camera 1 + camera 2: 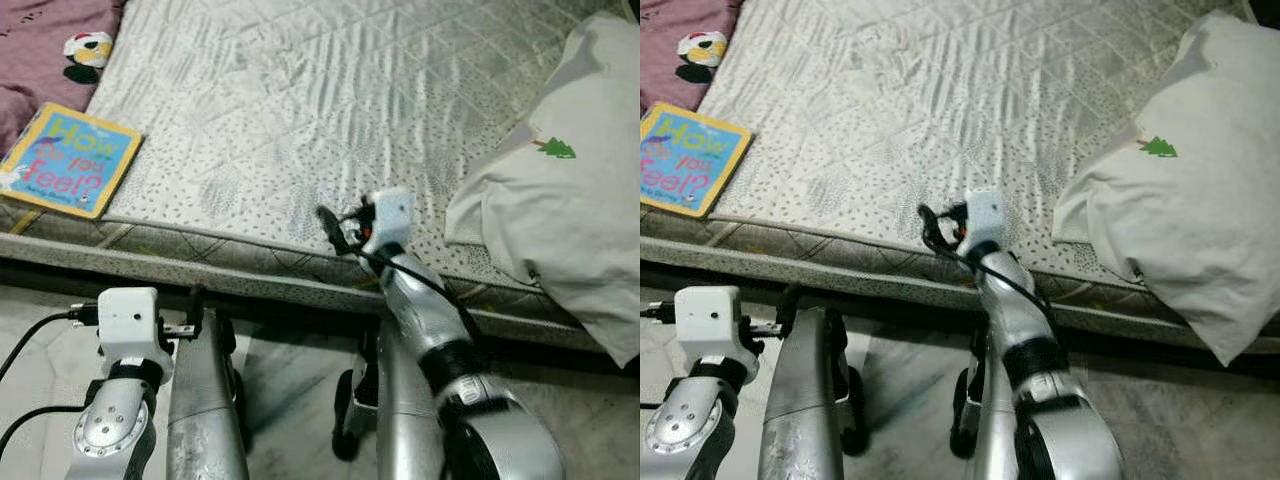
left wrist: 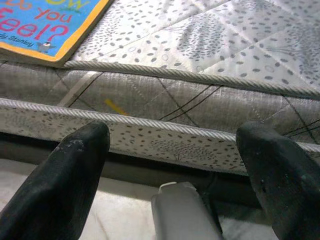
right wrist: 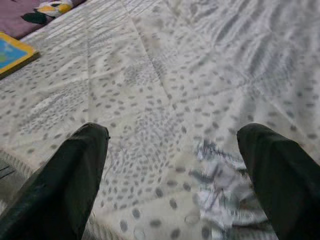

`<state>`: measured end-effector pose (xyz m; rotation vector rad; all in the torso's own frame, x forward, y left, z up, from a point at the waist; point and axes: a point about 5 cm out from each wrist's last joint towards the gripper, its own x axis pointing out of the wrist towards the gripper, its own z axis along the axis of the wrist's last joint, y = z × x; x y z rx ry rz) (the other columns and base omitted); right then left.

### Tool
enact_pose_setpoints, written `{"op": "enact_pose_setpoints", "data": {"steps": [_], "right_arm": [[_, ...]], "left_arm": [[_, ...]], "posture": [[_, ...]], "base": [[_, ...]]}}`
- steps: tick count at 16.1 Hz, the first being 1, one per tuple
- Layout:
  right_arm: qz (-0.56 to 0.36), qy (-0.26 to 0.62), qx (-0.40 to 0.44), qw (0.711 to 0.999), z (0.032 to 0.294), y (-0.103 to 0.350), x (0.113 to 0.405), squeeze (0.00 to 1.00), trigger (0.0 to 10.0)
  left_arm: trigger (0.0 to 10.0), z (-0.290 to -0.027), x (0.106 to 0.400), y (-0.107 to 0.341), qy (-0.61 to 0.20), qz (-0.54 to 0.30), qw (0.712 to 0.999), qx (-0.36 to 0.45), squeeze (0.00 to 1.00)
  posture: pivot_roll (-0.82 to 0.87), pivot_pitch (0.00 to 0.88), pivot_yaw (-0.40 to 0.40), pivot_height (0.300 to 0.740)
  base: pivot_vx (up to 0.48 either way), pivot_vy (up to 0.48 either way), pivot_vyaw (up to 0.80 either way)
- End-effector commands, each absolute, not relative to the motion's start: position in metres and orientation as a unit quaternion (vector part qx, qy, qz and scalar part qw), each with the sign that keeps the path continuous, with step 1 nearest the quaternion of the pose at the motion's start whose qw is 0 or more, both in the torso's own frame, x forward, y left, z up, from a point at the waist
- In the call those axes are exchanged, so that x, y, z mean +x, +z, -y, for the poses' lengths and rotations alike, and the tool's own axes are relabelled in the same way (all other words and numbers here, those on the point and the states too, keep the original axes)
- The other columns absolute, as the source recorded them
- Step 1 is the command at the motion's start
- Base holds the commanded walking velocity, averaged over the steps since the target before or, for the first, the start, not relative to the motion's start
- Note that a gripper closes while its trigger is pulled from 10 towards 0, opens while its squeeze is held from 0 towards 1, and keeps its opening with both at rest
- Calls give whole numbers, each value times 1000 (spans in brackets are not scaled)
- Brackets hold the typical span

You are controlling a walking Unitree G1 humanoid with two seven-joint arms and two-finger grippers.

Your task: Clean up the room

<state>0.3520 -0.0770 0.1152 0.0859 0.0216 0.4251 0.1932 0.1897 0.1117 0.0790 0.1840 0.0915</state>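
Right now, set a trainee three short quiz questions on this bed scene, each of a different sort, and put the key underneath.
1. True or false: the picture book lies at the edge of the mattress, on the robot's left.
2. Multiple choice: the right gripper is a) shut on the book, b) open above the mattress, c) resting on the floor.
3. Fill in: the small printed mark on the white pillow is a green ____.

Key
1. True.
2. b. Its fingers stand wide apart over the spotted fabric, with a crumpled wrapper lying between them. The left gripper, also open, faces the side of the mattress lower down.
3. Tree.
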Motion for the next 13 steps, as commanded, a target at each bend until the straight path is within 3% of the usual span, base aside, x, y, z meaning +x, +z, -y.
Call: {"op": "enact_pose_setpoints", "data": {"steps": [1, 7, 11, 13], "right_arm": [[-18, 193, 40, 980, 78, 110, 354, 0, 10000], [-34, 155, -11, 987, 69, 110, 364, 0, 10000], [-144, 106, -110, 978, 87, 79, 361, 0, 10000], [-172, 95, -116, 974, 92, 71, 358, 0, 10000]], "left_arm": [[10000, -190, 188, 114, 55, -94, 993, 45, 0], [10000, -192, 181, 115, 71, -96, 992, 50, 0], [10000, -190, 179, 114, 73, -102, 991, 46, 0], [10000, -189, 180, 113, 71, -102, 991, 46, 0]], "posture": [[210, 282, -92, 542], [237, 296, -112, 542], [228, 309, -120, 542], [226, 308, -122, 542]], "base": [[0, 0, 0], [0, 0, 0], [0, 0, 0], [0, 0, 0]]}}
